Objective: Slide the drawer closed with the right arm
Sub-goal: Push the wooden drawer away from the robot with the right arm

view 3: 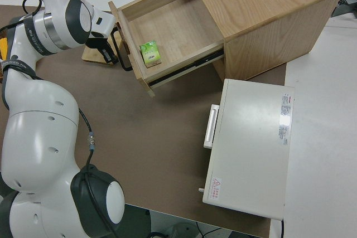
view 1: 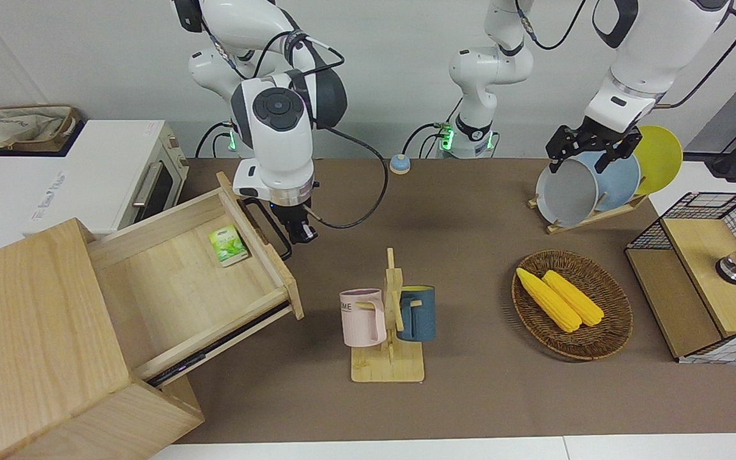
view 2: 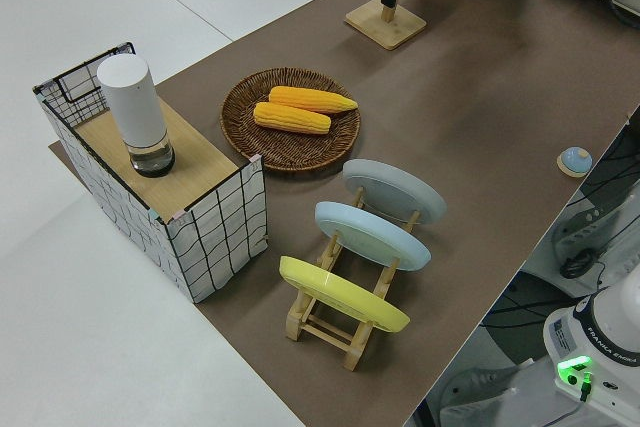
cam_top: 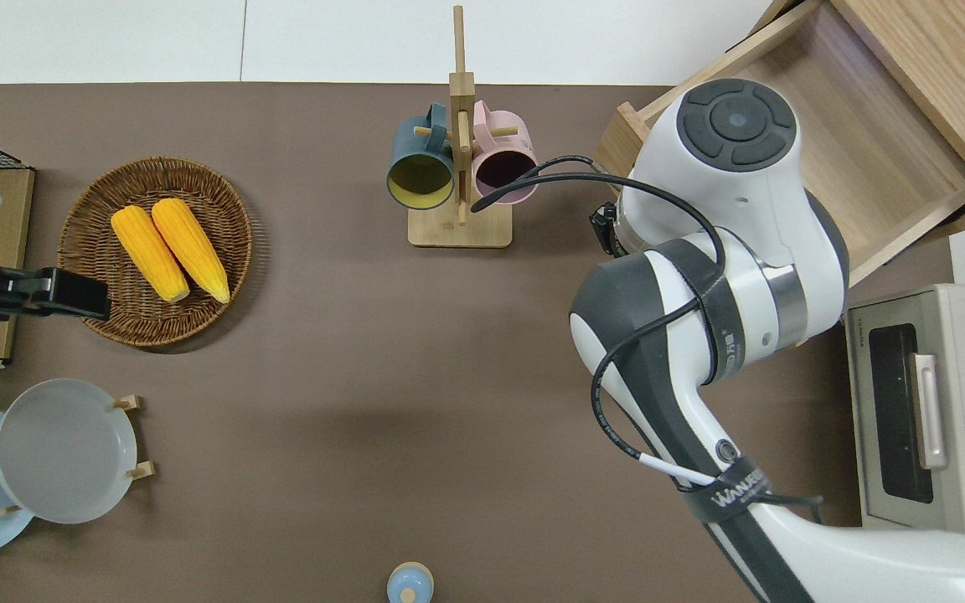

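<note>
A plain pale wall (view 1: pixel 406 57) rises at the robots' edge of the table (view 1: pixel 470 211), whose top is matte brown; white surfaces (cam_top: pixel 97 38) border its edge farthest from the robots; the floor (view 2: pixel 90 347) looks white, perhaps smooth; light is even, with soft shadows.

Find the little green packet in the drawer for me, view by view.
Front: green packet lies in the open drawer, against the inside of its front panel.
Overhead: not visible; the right arm covers that part of the drawer.
Left side: not in it.
Right side: packet at the same panel.
Shared landmark: the drawer's black handle.
</note>
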`<action>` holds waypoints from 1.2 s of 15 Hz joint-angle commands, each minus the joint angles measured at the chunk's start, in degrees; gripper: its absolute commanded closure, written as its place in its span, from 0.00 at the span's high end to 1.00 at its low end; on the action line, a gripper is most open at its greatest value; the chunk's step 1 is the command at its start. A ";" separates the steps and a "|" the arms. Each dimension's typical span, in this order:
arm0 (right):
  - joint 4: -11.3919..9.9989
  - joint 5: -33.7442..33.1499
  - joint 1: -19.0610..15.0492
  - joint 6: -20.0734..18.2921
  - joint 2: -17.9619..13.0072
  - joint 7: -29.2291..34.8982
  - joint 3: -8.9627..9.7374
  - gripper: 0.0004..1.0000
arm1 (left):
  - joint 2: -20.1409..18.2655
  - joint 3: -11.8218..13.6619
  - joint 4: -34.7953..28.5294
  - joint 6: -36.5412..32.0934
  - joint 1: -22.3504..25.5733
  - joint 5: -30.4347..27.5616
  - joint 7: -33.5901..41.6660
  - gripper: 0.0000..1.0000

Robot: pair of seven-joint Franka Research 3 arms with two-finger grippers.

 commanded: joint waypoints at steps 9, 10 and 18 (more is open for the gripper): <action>5.17 -0.67 -7.11 3.26 4.24 0.18 1.13 0.00 | 0.65 -0.40 1.49 -1.13 0.31 0.98 0.56 0.99; 5.09 -0.49 -7.90 3.79 4.50 0.27 1.22 0.00 | 0.65 -0.40 1.49 -1.13 0.31 0.98 0.56 0.99; 5.96 -0.31 -13.35 4.23 4.85 -7.46 1.49 0.00 | 0.65 -0.40 1.40 -1.13 0.31 0.98 0.56 0.99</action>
